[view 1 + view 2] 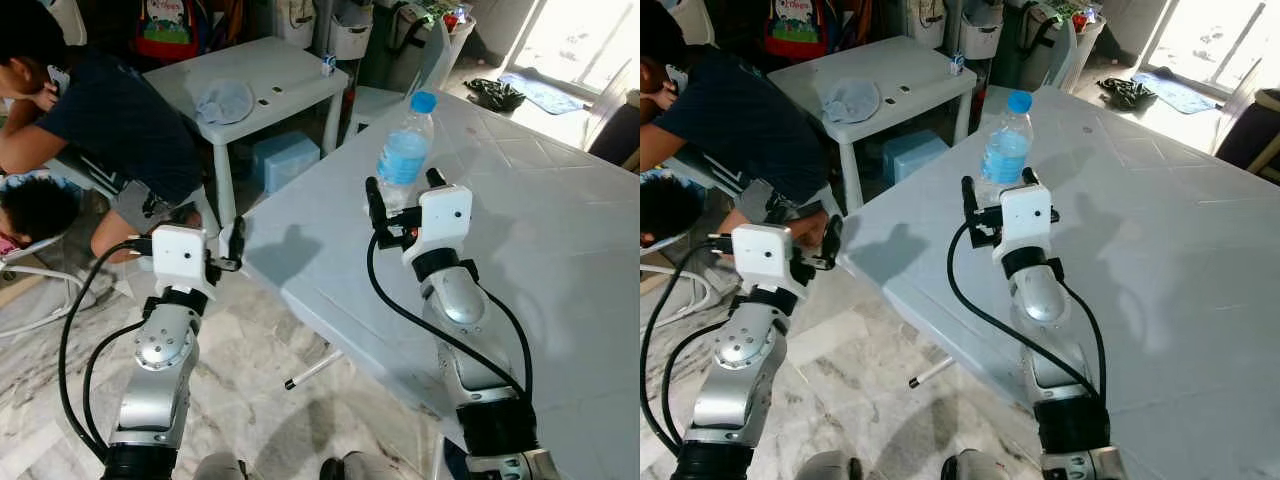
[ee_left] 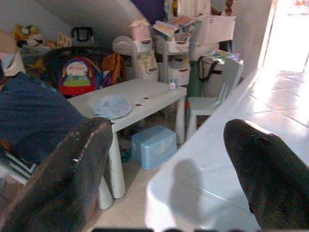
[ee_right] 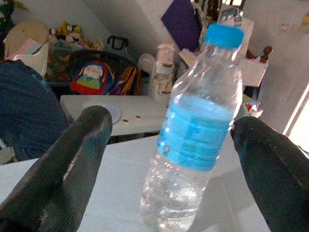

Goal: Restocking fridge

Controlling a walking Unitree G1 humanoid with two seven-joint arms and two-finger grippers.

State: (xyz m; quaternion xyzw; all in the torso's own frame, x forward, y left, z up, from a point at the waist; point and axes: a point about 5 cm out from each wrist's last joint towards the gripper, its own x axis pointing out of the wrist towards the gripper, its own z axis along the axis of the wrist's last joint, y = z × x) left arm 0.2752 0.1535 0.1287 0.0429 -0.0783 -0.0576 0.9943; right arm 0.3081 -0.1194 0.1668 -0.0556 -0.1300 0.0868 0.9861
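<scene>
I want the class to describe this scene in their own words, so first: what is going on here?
A humanoid robot stands at a white table with a water bottle standing upright on it. Its right gripper is just short of the bottle with its fingers open towards it, not yet closed on it. The left gripper hangs open beside the table's near corner, holding nothing. A person sits bent over to the robot's left, near a smaller white table.

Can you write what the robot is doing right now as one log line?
right gripper: open, just short of water bottle | bottle upright on white table | left gripper: open, idle
</scene>
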